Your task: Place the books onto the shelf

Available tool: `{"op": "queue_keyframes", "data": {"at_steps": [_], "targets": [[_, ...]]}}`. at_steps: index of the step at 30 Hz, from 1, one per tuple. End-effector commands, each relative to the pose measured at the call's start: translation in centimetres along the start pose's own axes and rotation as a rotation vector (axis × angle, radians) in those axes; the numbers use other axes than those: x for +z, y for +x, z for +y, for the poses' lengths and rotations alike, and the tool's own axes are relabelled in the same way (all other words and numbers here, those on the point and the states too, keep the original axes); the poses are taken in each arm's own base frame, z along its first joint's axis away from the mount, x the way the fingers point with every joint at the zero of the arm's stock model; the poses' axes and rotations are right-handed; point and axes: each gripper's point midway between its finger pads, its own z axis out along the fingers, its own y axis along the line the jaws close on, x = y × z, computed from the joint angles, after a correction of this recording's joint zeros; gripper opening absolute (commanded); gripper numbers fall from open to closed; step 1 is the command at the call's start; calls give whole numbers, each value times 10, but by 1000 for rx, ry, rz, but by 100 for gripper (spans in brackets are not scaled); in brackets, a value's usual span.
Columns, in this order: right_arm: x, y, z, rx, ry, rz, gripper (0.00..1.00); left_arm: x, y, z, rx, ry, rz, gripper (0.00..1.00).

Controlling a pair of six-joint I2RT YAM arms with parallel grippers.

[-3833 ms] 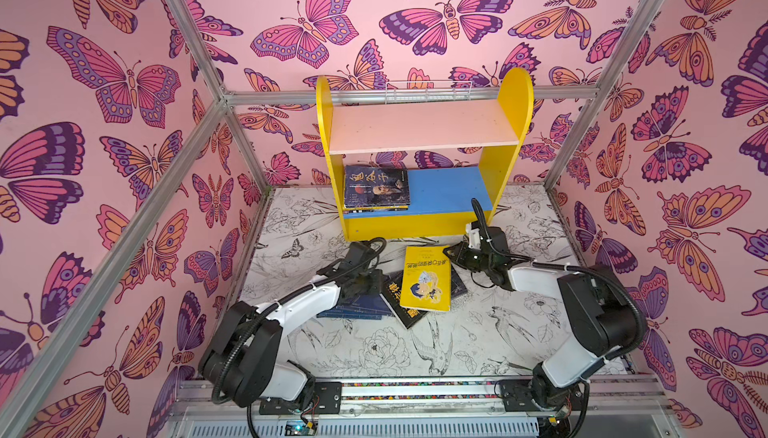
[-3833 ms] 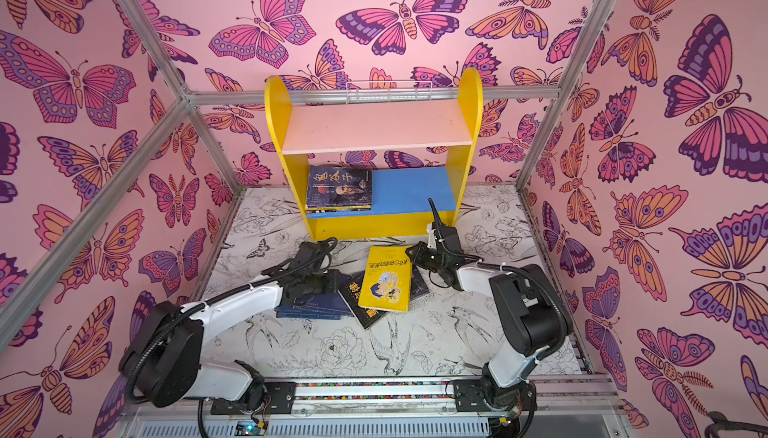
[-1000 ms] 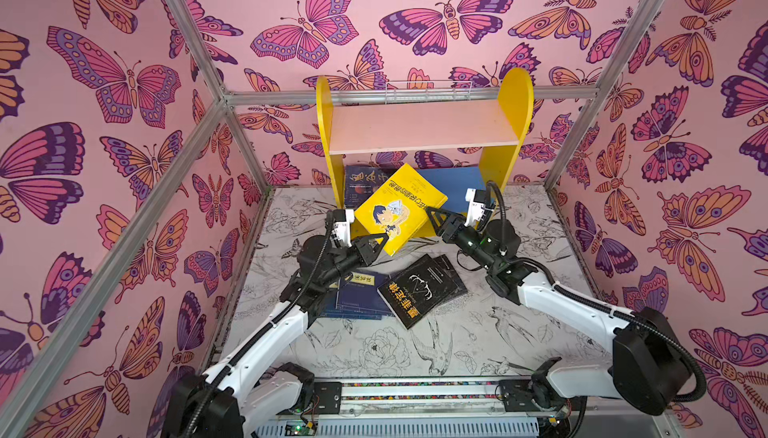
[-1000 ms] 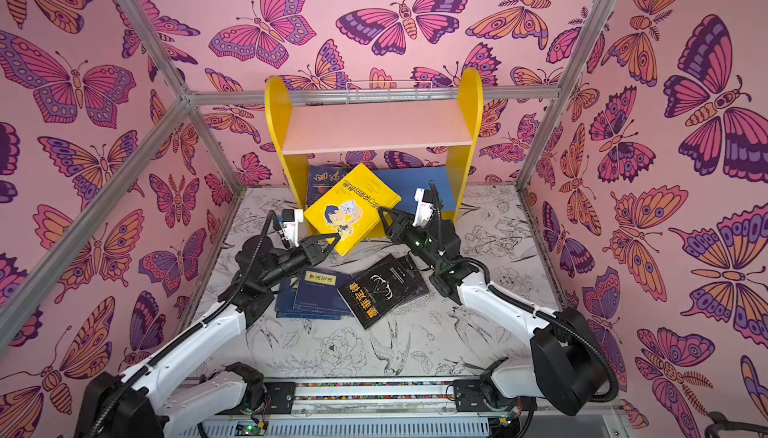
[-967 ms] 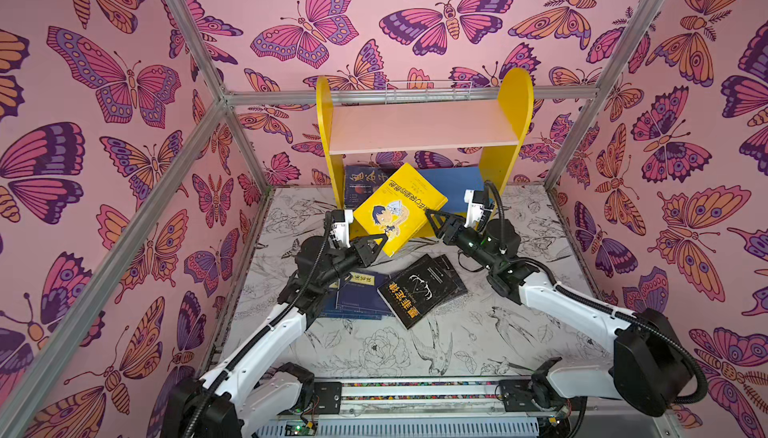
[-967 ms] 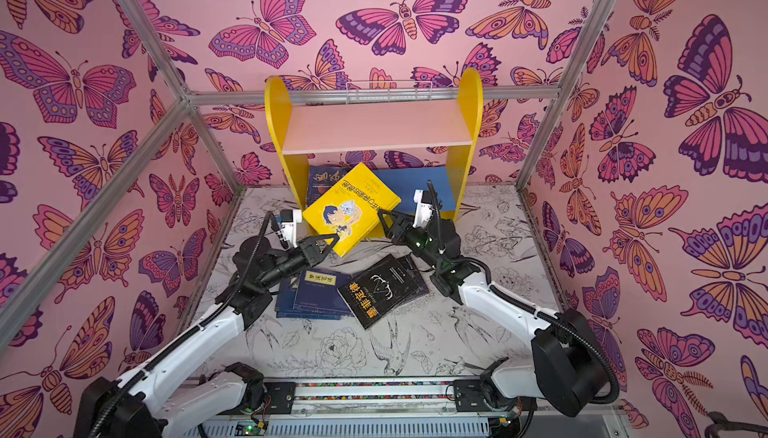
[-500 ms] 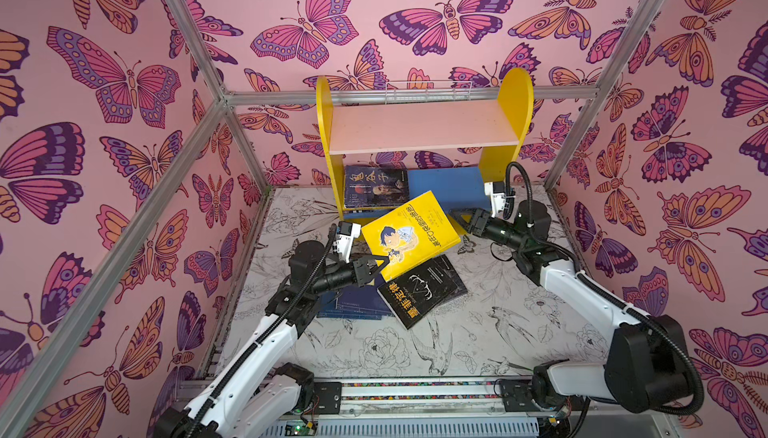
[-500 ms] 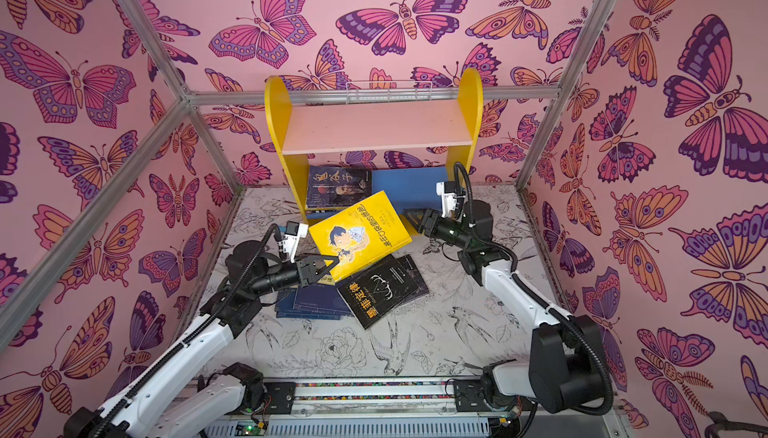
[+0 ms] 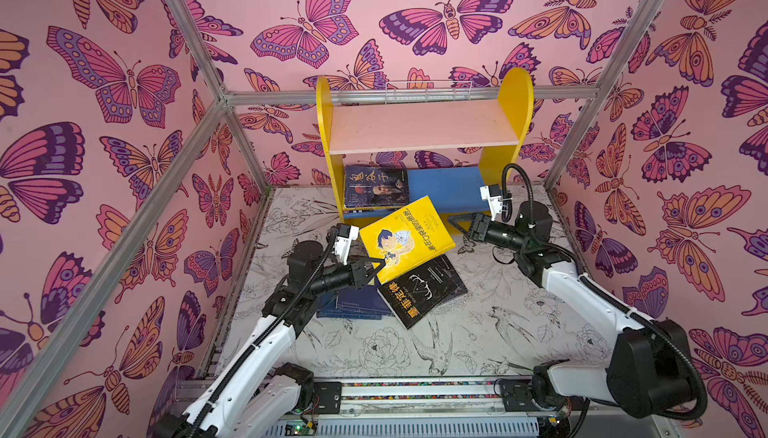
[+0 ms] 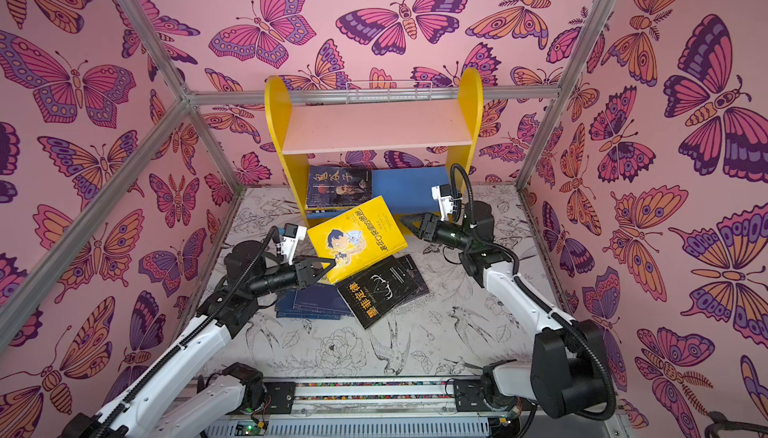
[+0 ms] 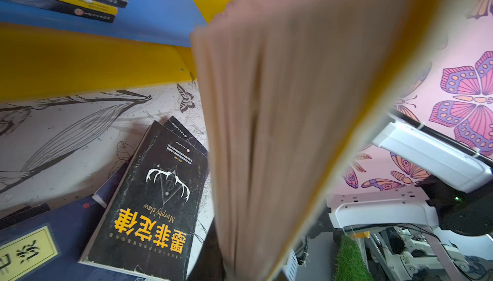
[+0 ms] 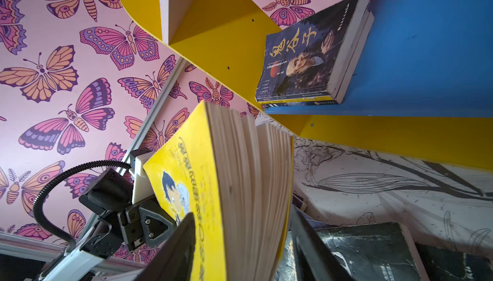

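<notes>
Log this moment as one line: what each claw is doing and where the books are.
left claw: shut on yellow book, lifted | right claw: open, empty, beside book | shelf: dark books on blue board | black book: on table

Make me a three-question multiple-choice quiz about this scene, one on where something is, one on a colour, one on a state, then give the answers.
1. Where does the dark paperback with a face and gold calligraphy lie?
A. pink upper board
B. blue lower board
C. patterned table

2. What colour are the side panels of the small two-tier shelf?
A. yellow
B. blue
C. white

3. What is the left pincer doing?
A. hanging open
B. pressing the black paperback
C. gripping the yellow cartoon-boy paperback

Answers: 1 B, it tops a stack at the left end of the blue board. 2 A, both round-topped panels are yellow. 3 C, its jaws clamp that book's lower corner, holding it off the table.
</notes>
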Motion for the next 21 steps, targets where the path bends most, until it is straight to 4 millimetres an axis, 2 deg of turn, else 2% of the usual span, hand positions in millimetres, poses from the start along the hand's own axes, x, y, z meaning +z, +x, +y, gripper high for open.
{"op": "queue_keyframes", "data": {"at_steps": [1, 5, 10, 21], "targets": [[-7, 1, 0, -40, 35, -4, 58, -11, -25, -20, 109, 31, -89, 0], [-3, 17, -6, 23, 29, 59, 63, -13, -28, -22, 124, 33, -104, 0], [4, 35, 2, 37, -13, 113, 64, -15, -32, -24, 143, 35, -126, 0], [10, 42, 13, 127, -129, 134, 62, -19, -33, -27, 169, 35, -140, 0]]}}
